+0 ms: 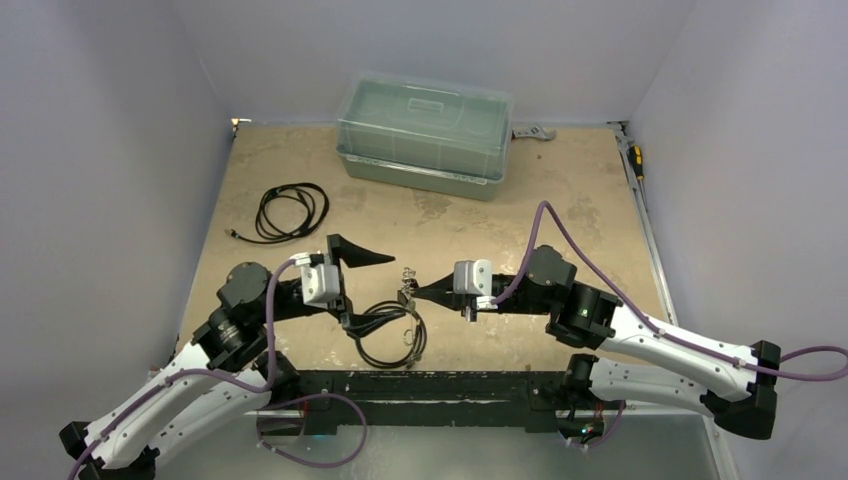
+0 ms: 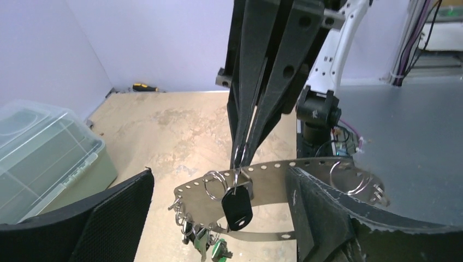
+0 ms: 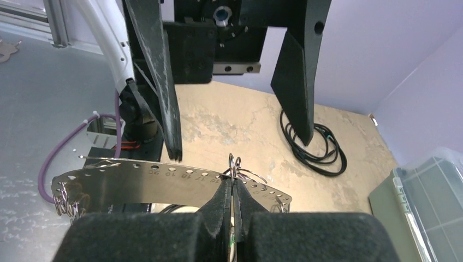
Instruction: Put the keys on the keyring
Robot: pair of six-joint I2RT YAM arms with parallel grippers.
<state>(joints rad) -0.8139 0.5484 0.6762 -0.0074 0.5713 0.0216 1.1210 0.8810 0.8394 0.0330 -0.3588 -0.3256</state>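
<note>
- keyring: thin holed steel band, raised at front centre; judged light, springy, slick; grip its edge.
- left gripper: fingers apart, astride it.
- right gripper: clamped on a split ring at its top.
- keys: hang below, likely to swing.

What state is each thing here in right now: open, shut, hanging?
Left gripper: open.
Right gripper: shut on split ring.
Black key: hanging from that ring.
Keyring: other keys hanging on it.
Plastic box: lid closed.
Cable: coiled.
</note>
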